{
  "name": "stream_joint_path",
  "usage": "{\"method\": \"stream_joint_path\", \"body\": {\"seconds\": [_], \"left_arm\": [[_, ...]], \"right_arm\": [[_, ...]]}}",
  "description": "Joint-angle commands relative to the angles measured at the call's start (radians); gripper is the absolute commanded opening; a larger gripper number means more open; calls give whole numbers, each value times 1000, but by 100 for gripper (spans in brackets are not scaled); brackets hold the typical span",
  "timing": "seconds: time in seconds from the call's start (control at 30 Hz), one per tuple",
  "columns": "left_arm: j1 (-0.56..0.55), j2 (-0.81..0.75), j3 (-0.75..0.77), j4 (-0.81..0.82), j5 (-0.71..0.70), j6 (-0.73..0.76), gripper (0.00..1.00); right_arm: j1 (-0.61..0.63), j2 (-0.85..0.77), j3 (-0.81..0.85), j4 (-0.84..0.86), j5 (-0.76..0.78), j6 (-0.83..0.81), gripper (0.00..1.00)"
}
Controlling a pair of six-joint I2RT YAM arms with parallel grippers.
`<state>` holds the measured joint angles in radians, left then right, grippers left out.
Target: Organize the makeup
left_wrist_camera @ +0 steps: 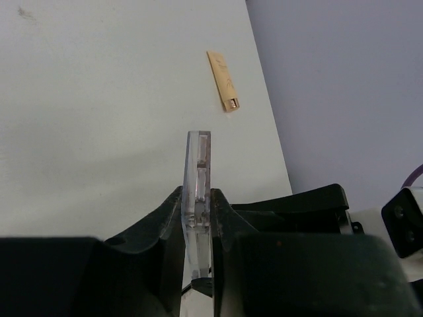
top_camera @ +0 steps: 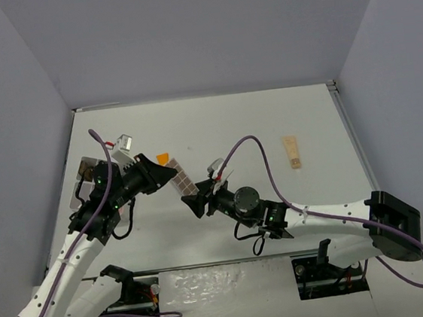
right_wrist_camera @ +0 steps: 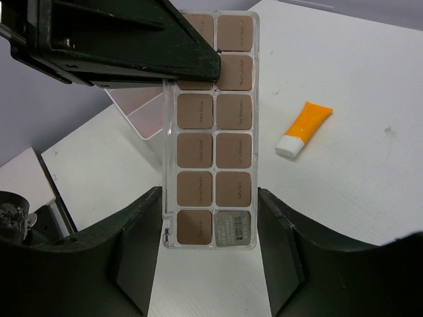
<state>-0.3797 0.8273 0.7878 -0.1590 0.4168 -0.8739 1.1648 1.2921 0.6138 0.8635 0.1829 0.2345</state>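
A clear eyeshadow palette (right_wrist_camera: 215, 132) with brown pans hangs above the table between both arms. My right gripper (right_wrist_camera: 210, 244) is shut on its near end, one finger against each long side. My left gripper (left_wrist_camera: 197, 218) is shut on the far end, where the palette (left_wrist_camera: 197, 172) shows edge-on between the jaws. From the top view the palette (top_camera: 184, 180) bridges the left gripper (top_camera: 169, 174) and the right gripper (top_camera: 197, 201). An orange tube with a white cap (right_wrist_camera: 304, 129) lies on the table beyond it. A beige tube (top_camera: 293, 152) lies far right.
A white translucent box (top_camera: 123, 146) and a brown item (top_camera: 85, 169) sit at the table's left side behind the left arm. The table's right edge (left_wrist_camera: 268, 112) runs near the beige tube (left_wrist_camera: 223, 80).
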Motion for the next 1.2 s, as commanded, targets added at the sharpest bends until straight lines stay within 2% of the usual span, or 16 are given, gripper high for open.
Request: {"method": "stream_joint_path", "body": {"seconds": [0.0,0.1,0.17,0.33,0.43,0.53,0.63,0.7,0.8,0.9,1.03,1.17], "left_arm": [[-2,-21,21,68,-29,28,0],[-2,-25,27,39,-71,78,0],[-2,-27,35,13,-108,124,0],[-1,-21,77,-81,-260,286,0],[1,-14,128,-129,-419,450,0],[8,-13,158,-108,-559,612,0],[39,-20,143,17,-644,815,0],[87,-22,117,97,-640,885,0],[275,18,82,204,-467,905,0],[471,73,65,298,-338,851,0],[553,130,29,463,-307,860,0],[608,210,43,500,-239,856,0]], "right_arm": [[6,-34,19,95,22,-21,56],[4,-42,22,58,48,-26,87],[2,-54,31,11,83,-33,97],[-11,-107,31,-113,151,-68,100],[-33,-158,14,-181,187,-99,100],[-78,-207,-28,-209,192,-102,100],[-136,-255,-82,-210,159,-78,100],[-172,-268,-97,-216,142,-51,100],[-207,-281,-116,-212,114,-42,100],[-214,-286,-124,-211,113,-39,100],[-219,-277,-131,-210,103,-25,100],[-224,-277,-135,-207,89,-24,100]]}}
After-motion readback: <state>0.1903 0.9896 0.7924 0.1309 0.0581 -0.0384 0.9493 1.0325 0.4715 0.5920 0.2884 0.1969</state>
